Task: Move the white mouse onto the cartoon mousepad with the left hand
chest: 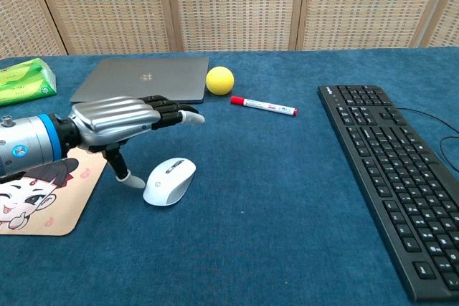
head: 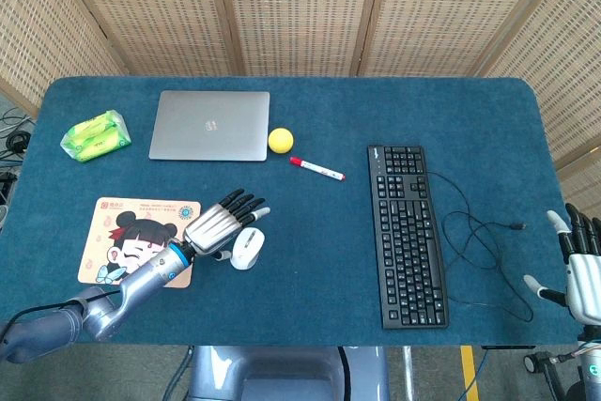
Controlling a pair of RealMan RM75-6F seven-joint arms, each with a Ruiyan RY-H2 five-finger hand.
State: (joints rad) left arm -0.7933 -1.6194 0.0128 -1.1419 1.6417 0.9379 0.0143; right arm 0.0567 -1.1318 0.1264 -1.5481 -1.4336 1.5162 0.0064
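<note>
The white mouse (head: pixel 247 247) (chest: pixel 169 180) lies on the blue table cloth just right of the cartoon mousepad (head: pixel 117 236) (chest: pixel 32 202). My left hand (head: pixel 219 228) (chest: pixel 118 121) hovers to the left of the mouse and behind it with fingers stretched out flat and apart, holding nothing. Its thumb points down beside the mouse's left edge; whether it touches is not clear. My right hand (head: pixel 582 269) is at the table's right front corner, fingers spread, empty.
A closed silver laptop (head: pixel 210 125) sits at the back left with a yellow ball (head: pixel 280 140) and a red-capped marker (head: pixel 316 169) to its right. A green tissue pack (head: pixel 95 134) lies far left. A black keyboard (head: pixel 406 232) with its cable occupies the right.
</note>
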